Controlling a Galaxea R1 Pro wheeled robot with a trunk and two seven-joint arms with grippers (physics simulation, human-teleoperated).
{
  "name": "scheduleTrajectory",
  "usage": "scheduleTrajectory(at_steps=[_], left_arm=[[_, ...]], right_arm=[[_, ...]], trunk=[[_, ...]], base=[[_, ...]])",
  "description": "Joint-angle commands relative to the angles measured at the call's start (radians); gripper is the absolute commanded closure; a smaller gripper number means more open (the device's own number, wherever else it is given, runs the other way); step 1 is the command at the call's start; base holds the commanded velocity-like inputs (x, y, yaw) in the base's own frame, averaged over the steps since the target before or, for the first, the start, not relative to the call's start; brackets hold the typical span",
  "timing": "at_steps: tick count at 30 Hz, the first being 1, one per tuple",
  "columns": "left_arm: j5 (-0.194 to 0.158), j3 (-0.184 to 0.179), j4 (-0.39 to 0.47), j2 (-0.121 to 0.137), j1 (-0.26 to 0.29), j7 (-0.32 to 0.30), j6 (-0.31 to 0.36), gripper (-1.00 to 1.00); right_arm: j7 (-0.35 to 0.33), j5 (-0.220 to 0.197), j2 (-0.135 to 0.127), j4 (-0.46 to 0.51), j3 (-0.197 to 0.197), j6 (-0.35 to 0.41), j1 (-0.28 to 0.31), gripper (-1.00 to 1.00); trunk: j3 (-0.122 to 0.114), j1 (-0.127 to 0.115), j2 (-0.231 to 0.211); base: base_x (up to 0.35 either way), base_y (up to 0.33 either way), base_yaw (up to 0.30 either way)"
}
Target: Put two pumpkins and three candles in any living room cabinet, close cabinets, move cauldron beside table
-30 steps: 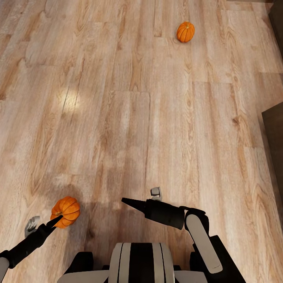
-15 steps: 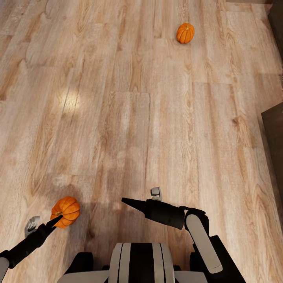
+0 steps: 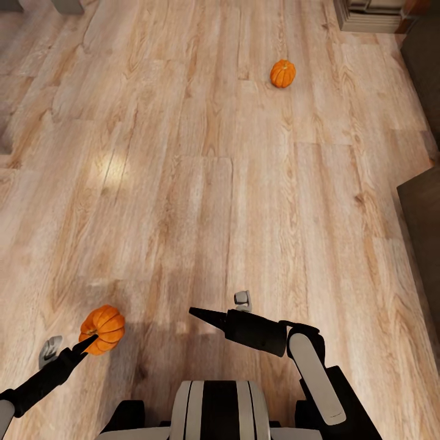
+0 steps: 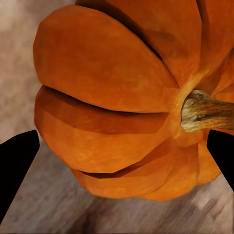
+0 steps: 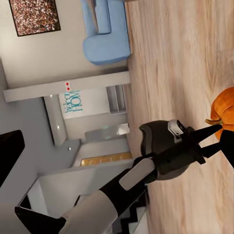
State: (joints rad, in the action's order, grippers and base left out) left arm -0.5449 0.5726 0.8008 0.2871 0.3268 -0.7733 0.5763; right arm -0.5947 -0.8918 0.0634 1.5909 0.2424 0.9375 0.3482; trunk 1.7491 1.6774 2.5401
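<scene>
A bright orange pumpkin (image 3: 102, 329) was held in the left gripper (image 3: 87, 342) at the near left of the head view, above the wooden floor (image 3: 183, 183). In the left wrist view, the dark fingers (image 4: 17, 161) were seen on either side of the pumpkin (image 4: 117, 112), closed against its ribbed flanks, with the short stem (image 4: 204, 111) pointing sideways. The right gripper (image 3: 198, 314) was held near the trunk, pointing toward the robot's left; its fingertips were wide apart, nothing being held between them. From the right wrist view, the left arm (image 5: 161, 156) and part of the held pumpkin (image 5: 225, 109) were visible. Farther off, the second pumpkin (image 3: 283, 73) rested on the floor, well apart from the robot. A dark furniture edge (image 3: 421, 226) was seen at the right.
</scene>
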Motion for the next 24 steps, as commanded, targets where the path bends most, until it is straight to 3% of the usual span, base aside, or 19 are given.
scheduleTrajectory(at_steps=[1,7,15,24], left_arm=[[0.001,0.000,0.000,0.000,0.000,-0.002,0.002,1.00],[0.000,0.001,0.020,0.009,0.000,-0.006,0.036,1.00],[0.000,0.001,0.151,0.010,0.000,-0.007,0.208,1.00],[0.000,0.001,0.274,0.015,0.000,-0.009,0.380,1.00]], right_arm=[[0.000,0.000,0.000,0.000,-0.001,0.000,0.000,-1.00],[-0.003,0.001,-0.009,-0.001,-0.017,-0.017,0.000,-1.00],[-0.001,0.001,-0.015,-0.004,-0.016,-0.101,0.000,-1.00],[0.002,-0.001,-0.017,-0.011,-0.042,-0.110,0.000,-1.00]], trunk=[[0.000,0.000,0.000],[-0.012,-0.001,-0.001],[-0.043,-0.005,-0.003],[-0.077,-0.009,-0.005]], base=[[0.000,0.000,0.000],[0.000,0.000,0.000],[0.000,0.000,0.000],[0.000,0.000,0.000]])
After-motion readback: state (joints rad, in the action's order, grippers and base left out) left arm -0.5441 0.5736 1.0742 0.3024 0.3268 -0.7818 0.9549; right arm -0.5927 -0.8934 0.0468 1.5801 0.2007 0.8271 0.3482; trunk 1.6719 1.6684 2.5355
